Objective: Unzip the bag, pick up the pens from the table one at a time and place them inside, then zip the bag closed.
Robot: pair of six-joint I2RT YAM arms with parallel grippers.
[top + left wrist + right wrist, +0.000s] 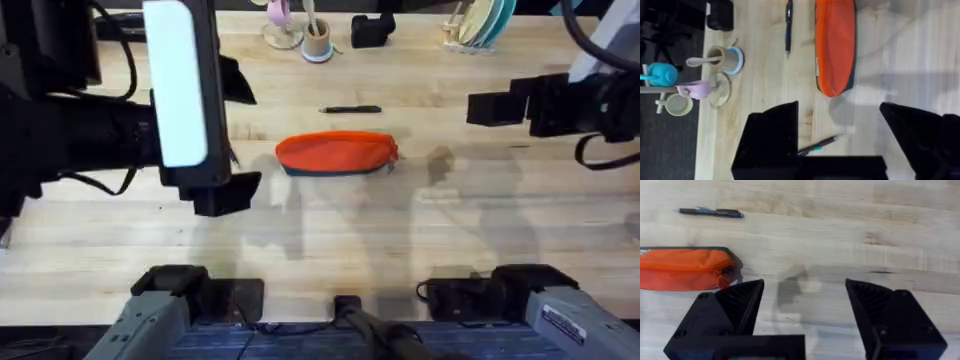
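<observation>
Left gripper (837,142) spread wide above the table (300,230), nothing held; one teal-tipped pen (820,144) just under its jaws, partly hidden by one finger. One bag (336,154), orange-red, zipped shut, lying between the two grippers; a second pen (350,109) just beyond it. Two pens counted, one bag. Right gripper (805,310) also wide apart and empty, bag's zipper end just outside one jaw. No readable writing anywhere.
</observation>
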